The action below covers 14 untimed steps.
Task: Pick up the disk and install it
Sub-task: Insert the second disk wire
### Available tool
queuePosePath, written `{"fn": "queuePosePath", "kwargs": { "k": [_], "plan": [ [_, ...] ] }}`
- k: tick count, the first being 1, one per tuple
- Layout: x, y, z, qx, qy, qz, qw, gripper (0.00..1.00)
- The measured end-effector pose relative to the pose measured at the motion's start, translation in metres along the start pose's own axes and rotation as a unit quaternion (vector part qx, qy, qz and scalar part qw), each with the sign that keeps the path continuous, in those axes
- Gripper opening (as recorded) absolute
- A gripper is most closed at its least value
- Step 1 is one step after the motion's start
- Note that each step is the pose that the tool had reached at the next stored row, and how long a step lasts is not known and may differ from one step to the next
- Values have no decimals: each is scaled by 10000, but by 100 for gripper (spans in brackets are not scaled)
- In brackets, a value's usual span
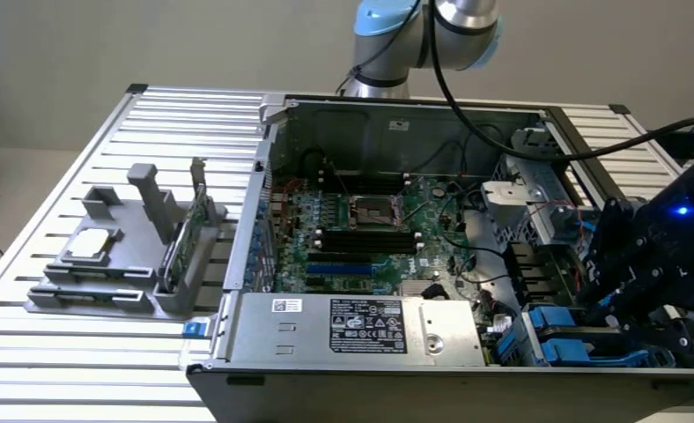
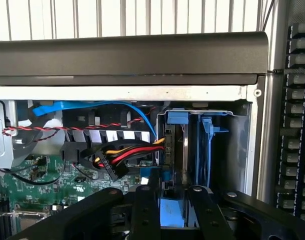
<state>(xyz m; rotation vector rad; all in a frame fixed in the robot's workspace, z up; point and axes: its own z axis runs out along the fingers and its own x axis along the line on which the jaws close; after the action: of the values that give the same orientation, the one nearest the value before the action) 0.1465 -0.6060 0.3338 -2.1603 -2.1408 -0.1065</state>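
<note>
disk [image 2: 178, 150]: blue plastic rails (glossy) | hand [image 2: 173, 210]: matt black | table [image 1: 112, 141]: ribbed metal

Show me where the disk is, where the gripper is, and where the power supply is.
disk [image 2: 175, 150], wrist view, its blue carrier rail in the drive bay.
gripper [image 2: 173, 210], wrist view, midway between the two black fingers.
power supply [image 1: 365, 324], exterior view, its labelled top face.

You have one open computer case [image 1: 441, 264] on one slatted worktop [image 1: 77, 352]; one grey holder rack [image 1: 112, 264] carrying one silver chip [image 1: 92, 245] and one green card [image 1: 180, 242]; one robot arm [image 1: 430, 35] with one hand [image 2: 174, 212]; one blue-railed disk [image 2: 185, 150] in the bay.
</note>
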Motion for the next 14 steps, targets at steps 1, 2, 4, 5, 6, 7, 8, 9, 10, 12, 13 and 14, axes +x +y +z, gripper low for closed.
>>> {"fn": "queuePosePath", "kwargs": {
  "k": [1, 2, 4, 5, 6, 7, 8, 9, 10, 12, 13, 14],
  "plan": [
    [-2, 0, -9, 3, 0, 0, 10000, 31],
    [-3, -1, -19, 4, 1, 0, 10000, 31],
    [-6, -15, -36, 5, 8, 0, 10000, 31],
    [-6, -31, -44, 5, 12, 0, 10000, 31],
    [-6, -54, -51, 5, 18, 0, 10000, 31],
    [-7, -81, -57, 5, 22, 0, 10000, 31],
    [-7, -115, -62, 5, 27, -1, 10000, 31],
    [-8, -150, -65, 5, 32, -1, 10000, 31],
    [-8, -185, -66, 5, 35, -2, 10000, 31],
    [-8, -247, -67, 5, 39, -1, 10000, 29],
    [-8, -271, -68, 5, 40, -1, 10000, 22],
    [-9, -292, -69, 5, 41, -1, 10000, 16]
  ]
}}
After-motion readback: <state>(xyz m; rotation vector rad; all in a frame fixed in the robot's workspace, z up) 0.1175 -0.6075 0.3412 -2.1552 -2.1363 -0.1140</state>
